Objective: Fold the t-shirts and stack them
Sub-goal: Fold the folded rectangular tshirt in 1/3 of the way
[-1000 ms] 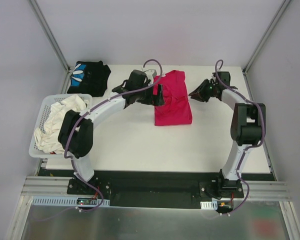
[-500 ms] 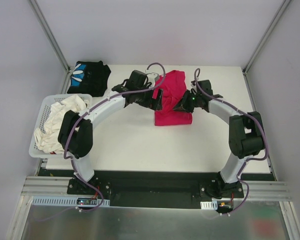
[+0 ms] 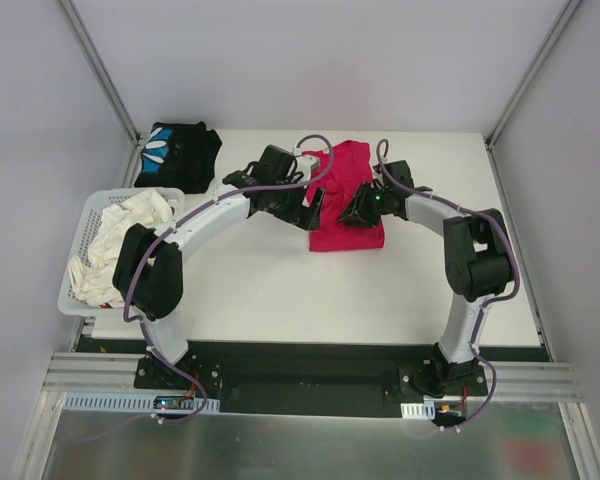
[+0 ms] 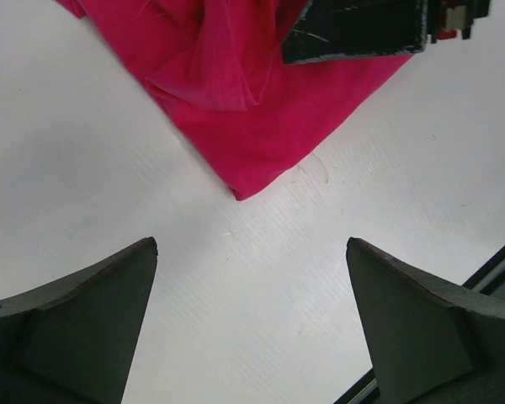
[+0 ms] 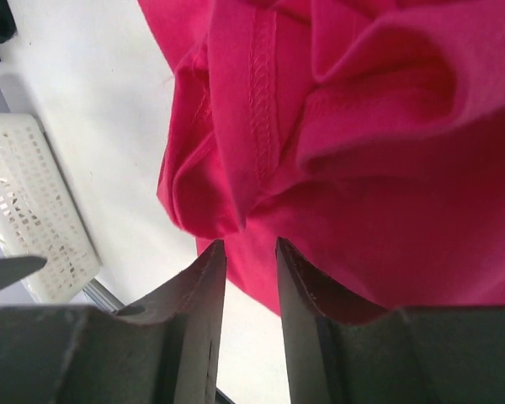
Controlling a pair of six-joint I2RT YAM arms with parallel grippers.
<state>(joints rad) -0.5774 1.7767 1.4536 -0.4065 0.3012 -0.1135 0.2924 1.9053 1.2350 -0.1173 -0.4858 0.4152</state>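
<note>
Soft, limp shirt [image 3: 345, 205] lay by the worktop's far edge; its hem looked easiest to pinch. Left gripper [image 4: 252, 242] gaped; right gripper [image 5: 249, 241] was part open.

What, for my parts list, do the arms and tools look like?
The left arm and right arm have white links, black joints and purple cables. The left tool and right tool have dark wedge-shaped fingers. A green light glows by the right tool.
</note>
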